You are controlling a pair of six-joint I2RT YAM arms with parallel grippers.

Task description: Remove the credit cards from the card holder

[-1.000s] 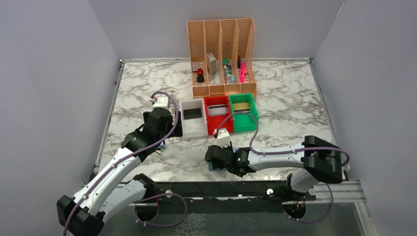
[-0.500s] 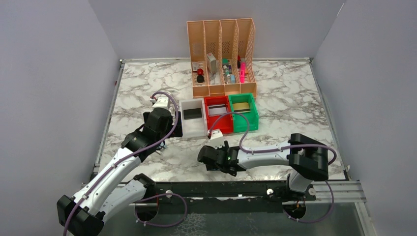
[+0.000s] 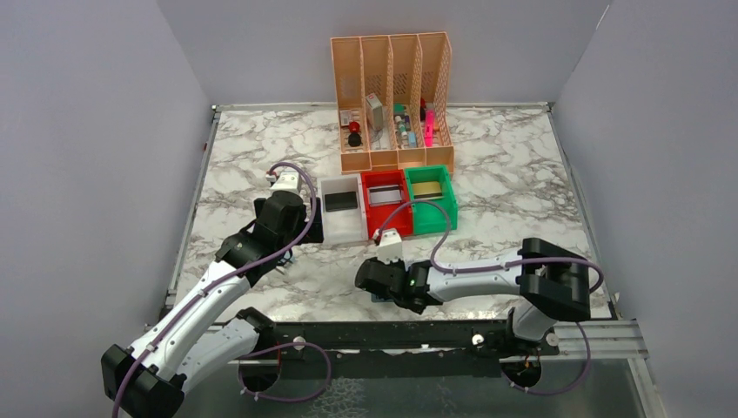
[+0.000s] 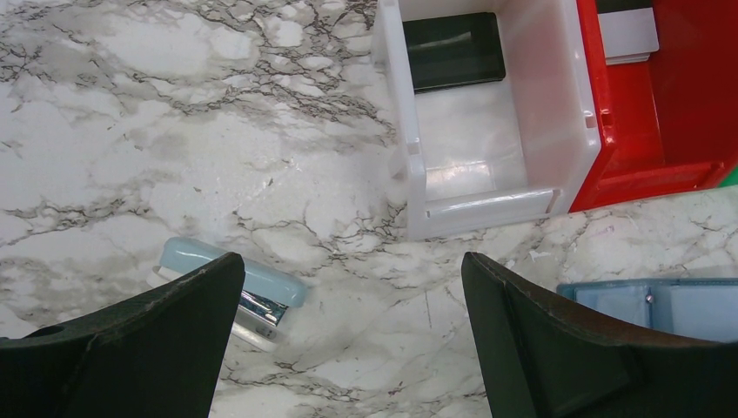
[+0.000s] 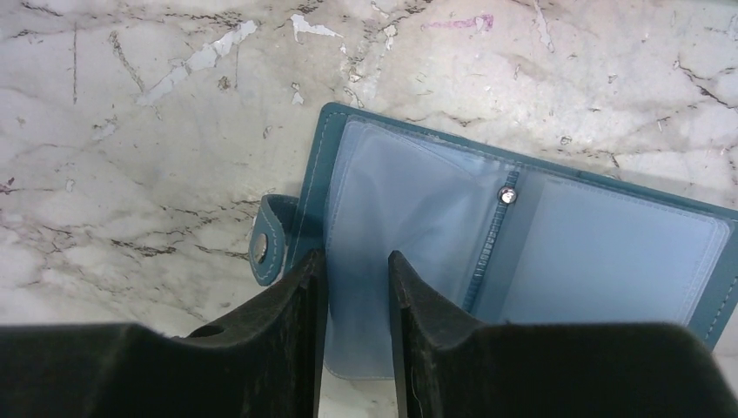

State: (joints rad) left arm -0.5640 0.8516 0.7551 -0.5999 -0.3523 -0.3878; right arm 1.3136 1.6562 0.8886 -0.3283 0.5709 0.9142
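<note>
Worktop [image 3: 522,192]: white marble with grey veins, closed in by grey walls; both arms reach in from the near edge.
Card holder [image 5: 522,235]: small teal-blue wallet lying open and flat, close to the near edge and about midway along it. It is lighter blue inside, with clear pockets and a metal stud on the centre fold. The snap tab [image 5: 265,239] sticks out from its left half.
Right gripper [image 5: 355,261]: low over the left half of the card holder. The black fingers stand a narrow gap apart, and the clear pocket shows flat between them. Whether the tips touch it cannot be told.
Stapler [image 4: 235,283]: small, pale blue, lying on the marble towards the left edge, well apart from the card holder.
Left gripper [image 4: 352,257]: above bare marble, just left of the white bin; fingers spread wide, holding nothing.
White bin [image 4: 416,157]: leftmost of three bins set side by side mid-worktop; a dark flat rectangle [image 4: 454,50] lies at its far end.
Red bin [image 4: 661,174]: middle of the row; the silvery-grey credit card [image 3: 384,197] lies inside.
Green bin [image 3: 432,222]: right of the row; the gold credit card [image 3: 426,189] lies inside.
File organizer [image 3: 392,96]: tall peach mesh with four slots, at the middle of the far edge, behind the bins; small items stand in it.
</note>
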